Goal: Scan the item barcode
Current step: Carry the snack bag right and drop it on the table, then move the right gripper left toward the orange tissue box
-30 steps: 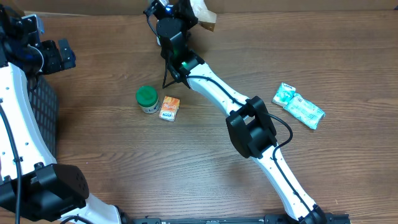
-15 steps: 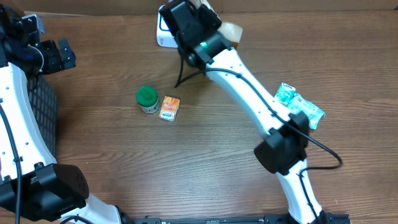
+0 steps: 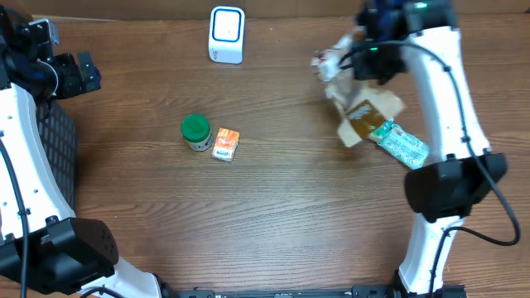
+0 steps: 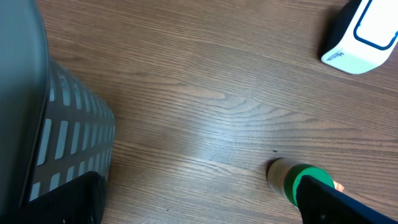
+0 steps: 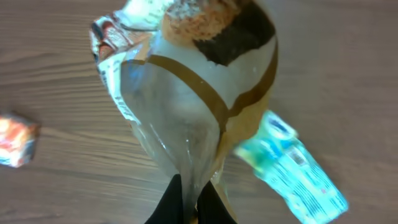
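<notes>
Snack pouch (image 5: 199, 112), clear with brown bands and crumpled, hangs pinched in the right claw (image 5: 193, 202); left claw (image 4: 199, 199) spread wide.

A green-lidded jar (image 3: 196, 132) sits just beside a small orange box (image 3: 225, 144) on the wooden table (image 3: 273, 223), a teal packet (image 3: 402, 146) lies well apart, and a dark slotted basket (image 3: 58, 157) stands at the edge.

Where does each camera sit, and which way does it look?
Overhead: above the table, looking down; both arms show.
Left wrist: on the left arm, facing the scanner and green-lidded jar; the open left gripper edges the bottom.
Right wrist: on the right arm, facing down at the bag pinched in the shut right gripper.
Shared: overhead and left wrist both show the scanner.
</notes>
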